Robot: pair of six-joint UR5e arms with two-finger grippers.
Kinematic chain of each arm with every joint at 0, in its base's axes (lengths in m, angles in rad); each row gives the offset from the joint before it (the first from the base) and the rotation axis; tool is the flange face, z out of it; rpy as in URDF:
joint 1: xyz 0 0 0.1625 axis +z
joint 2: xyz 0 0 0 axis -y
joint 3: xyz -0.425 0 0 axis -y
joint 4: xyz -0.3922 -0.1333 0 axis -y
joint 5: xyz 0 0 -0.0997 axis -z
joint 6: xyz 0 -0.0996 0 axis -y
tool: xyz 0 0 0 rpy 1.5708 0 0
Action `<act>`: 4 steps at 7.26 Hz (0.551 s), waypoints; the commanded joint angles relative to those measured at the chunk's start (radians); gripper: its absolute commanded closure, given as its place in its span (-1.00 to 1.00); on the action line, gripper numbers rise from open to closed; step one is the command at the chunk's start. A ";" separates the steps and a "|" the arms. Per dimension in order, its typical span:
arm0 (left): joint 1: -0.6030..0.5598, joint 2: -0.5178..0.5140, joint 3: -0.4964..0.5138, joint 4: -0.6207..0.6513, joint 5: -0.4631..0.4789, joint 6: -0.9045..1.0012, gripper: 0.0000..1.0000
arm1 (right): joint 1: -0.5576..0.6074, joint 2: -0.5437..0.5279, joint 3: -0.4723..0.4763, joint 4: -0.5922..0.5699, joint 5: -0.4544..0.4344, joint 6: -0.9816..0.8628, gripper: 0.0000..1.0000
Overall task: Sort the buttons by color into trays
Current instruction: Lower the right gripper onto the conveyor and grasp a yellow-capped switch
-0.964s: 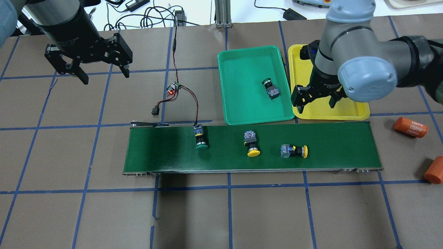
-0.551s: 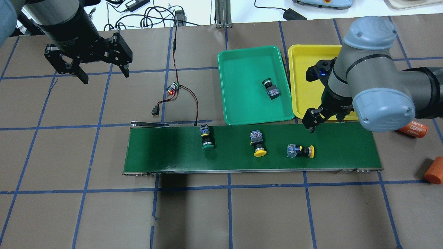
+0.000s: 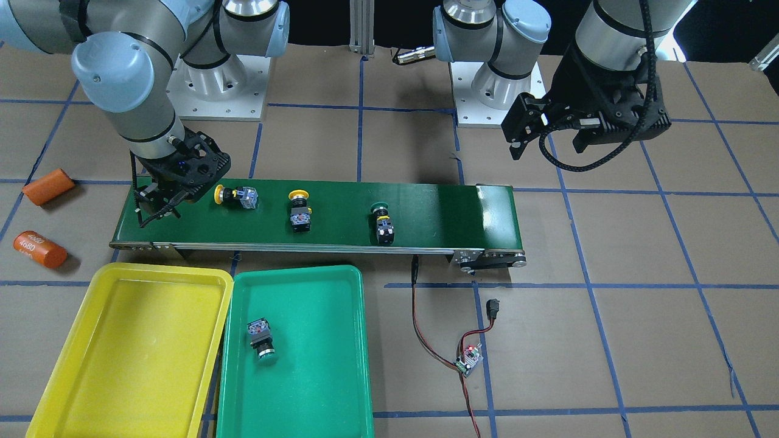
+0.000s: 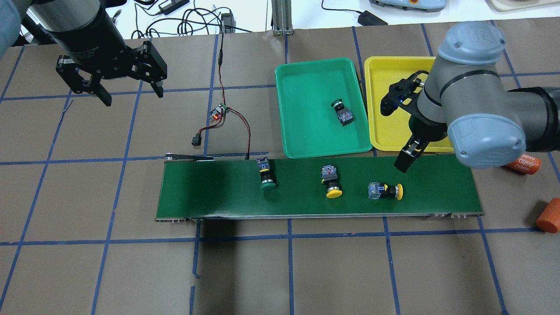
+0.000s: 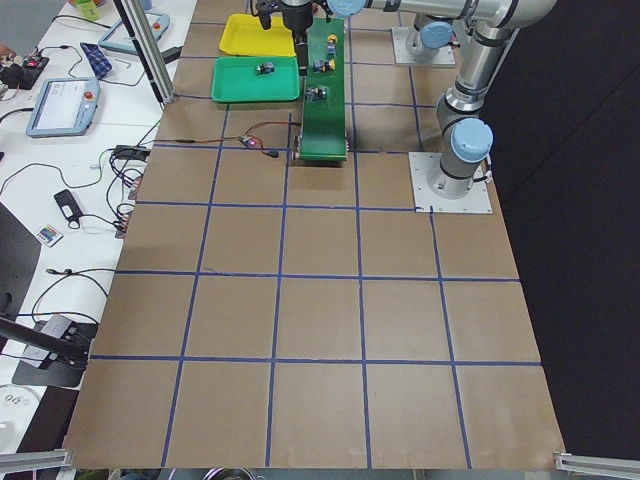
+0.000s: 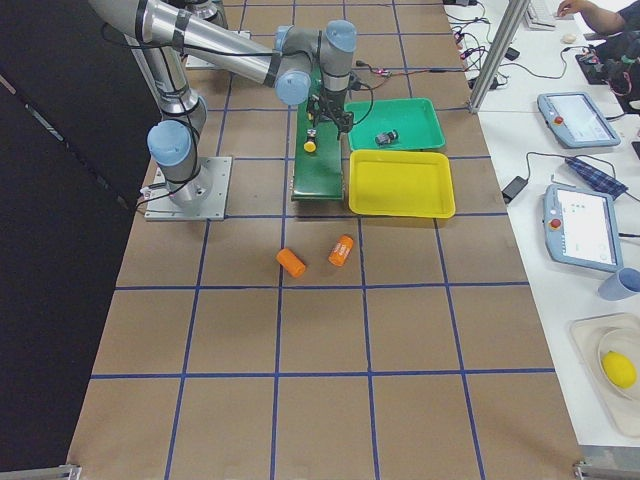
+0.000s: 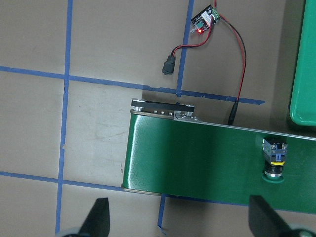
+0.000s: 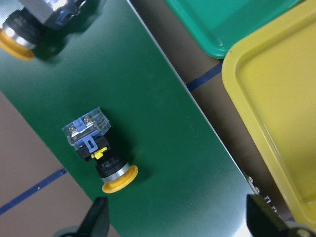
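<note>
On the dark-green conveyor belt (image 4: 210, 192) lie three buttons: a green one (image 4: 267, 175), a yellow one (image 4: 331, 182) and a yellow one with a clear body (image 4: 385, 191). Another green button (image 4: 343, 113) lies in the green tray (image 4: 306, 131). The yellow tray (image 4: 385, 83) holds nothing visible. My right gripper (image 3: 158, 216) is open above the belt's right end, just beyond the clear-bodied yellow button (image 8: 106, 158). My left gripper (image 4: 131, 94) is open and empty, high over the table's far left; its wrist view shows the green button (image 7: 274, 158).
Two orange cylinders (image 4: 520, 162) (image 4: 549, 214) lie on the table right of the belt. A small circuit board with red and black wires (image 4: 218, 111) lies behind the belt's left end. Blue tape lines grid the brown table.
My right gripper has moved from over the yellow tray down to the belt's right end and turned. The three buttons on the belt have drifted right. The left arm has not moved.
</note>
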 commanded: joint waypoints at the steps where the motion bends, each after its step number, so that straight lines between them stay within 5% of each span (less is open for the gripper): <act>1: 0.000 0.000 0.000 0.000 -0.001 0.000 -1.00 | 0.000 -0.010 0.018 0.071 -0.005 -0.151 -1.00; 2: 0.000 0.000 0.000 0.000 -0.001 -0.001 -1.00 | 0.003 -0.027 0.023 0.147 0.001 -0.243 -1.00; 4: 0.000 0.000 0.000 0.000 -0.001 0.000 -1.00 | 0.003 -0.030 0.028 0.125 0.050 -0.273 -1.00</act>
